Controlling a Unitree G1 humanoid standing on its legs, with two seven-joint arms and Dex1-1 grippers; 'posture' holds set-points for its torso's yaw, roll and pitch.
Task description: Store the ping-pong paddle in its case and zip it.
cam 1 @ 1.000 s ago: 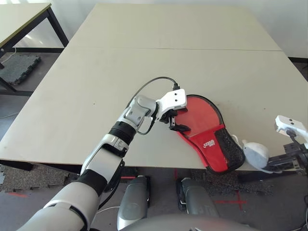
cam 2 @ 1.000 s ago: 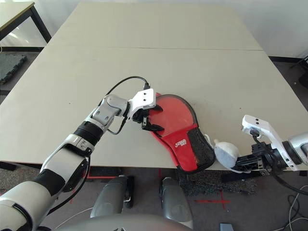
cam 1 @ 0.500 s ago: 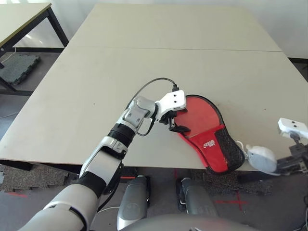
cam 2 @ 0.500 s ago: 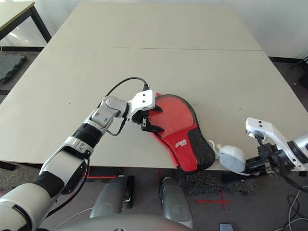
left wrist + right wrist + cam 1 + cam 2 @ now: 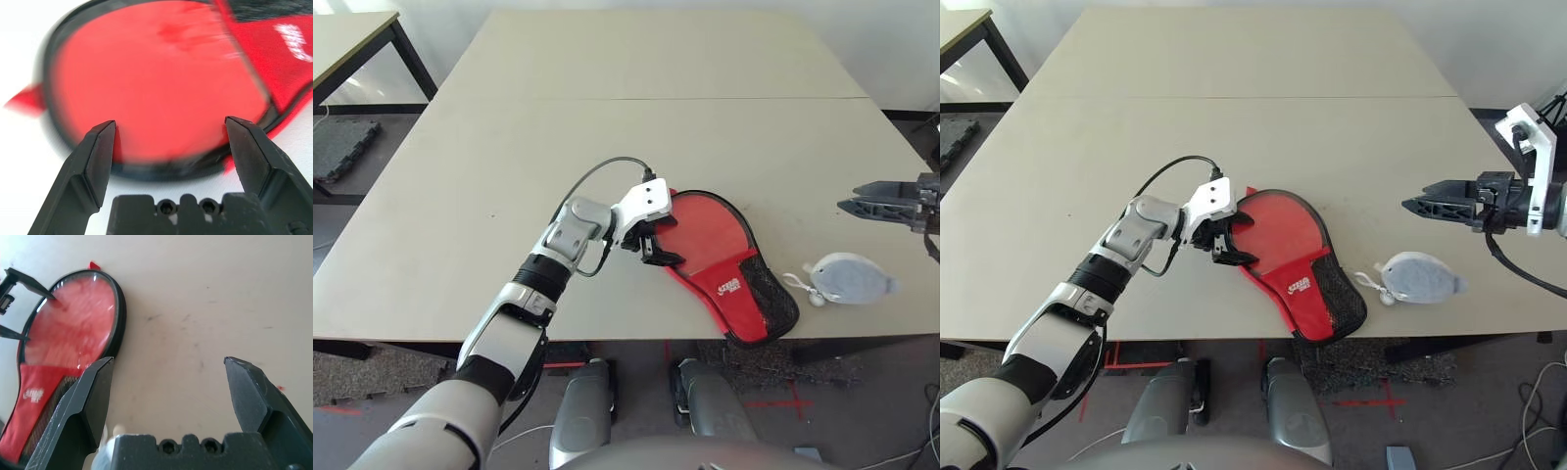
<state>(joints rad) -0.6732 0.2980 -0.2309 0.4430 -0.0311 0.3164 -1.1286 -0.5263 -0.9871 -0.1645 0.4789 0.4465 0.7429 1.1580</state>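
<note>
Nearest the robot, at about five o'clock on the counter (image 5: 509, 117), the narrow mesh end of the case (image 5: 729, 284) reached the front edge, its round end angled off toward eleven o'clock. The ping-pong paddle (image 5: 156, 83) appeared to lie inside it already: a red face showed within the black zipper rim in both wrist views, though whether that was rubber or lining could not be told for certain, and no handle was visible. The rim looked open around the round end, so insertion seemed done or nearly so, with the whole zipping step left.

At three o'clock of the case, close beside it, lay a pale grey-blue lump (image 5: 847, 279) with a white cord.

At the case's nine o'clock, the left gripper (image 5: 658, 253) hung with its fingers spread wide and holding nothing, just at the rim.

Farther out, at the counter's three o'clock edge, the right gripper (image 5: 1420, 208) hovered, fingers wide and holding nothing, pointed toward the case.
</note>
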